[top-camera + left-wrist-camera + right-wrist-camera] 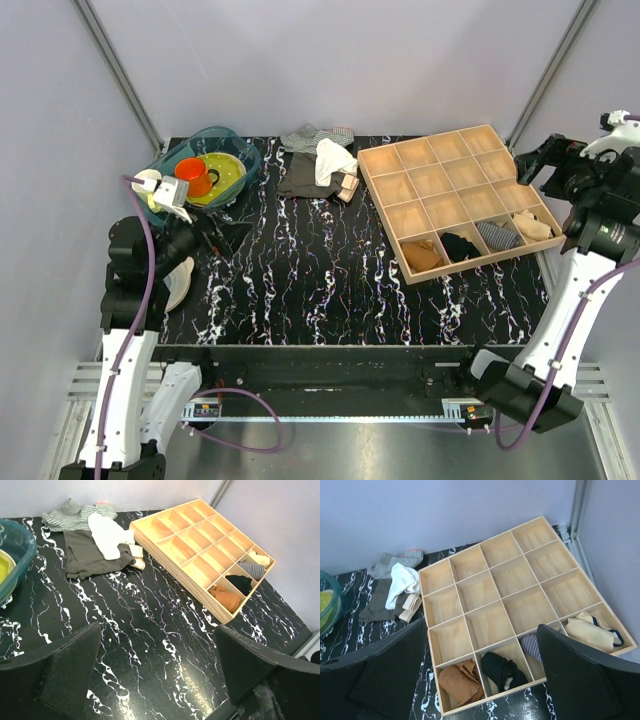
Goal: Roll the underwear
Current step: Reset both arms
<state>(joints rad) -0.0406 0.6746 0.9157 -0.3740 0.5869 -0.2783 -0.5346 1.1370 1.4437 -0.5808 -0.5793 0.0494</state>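
Note:
The underwear [590, 630], pale beige with thin black edging, lies rolled in the near right corner compartment of the wooden tray [470, 614]. It also shows in the top view [533, 226] and the left wrist view [260, 557]. My right gripper [480, 672] is open and empty, held high over the tray's near side; in the top view it [538, 163] is at the tray's right edge. My left gripper [157, 667] is open and empty above bare black marbled table [150, 630], at the left side in the top view [196, 238].
Three other near-row compartments hold an orange-brown bundle [461, 682], a black bundle [502, 671] and a striped roll [532, 646]. A clothes pile with a white cloth [333, 158] and a beige folded piece [347, 187] lies at the table's back. A teal bin [210, 165] with dishes stands back left.

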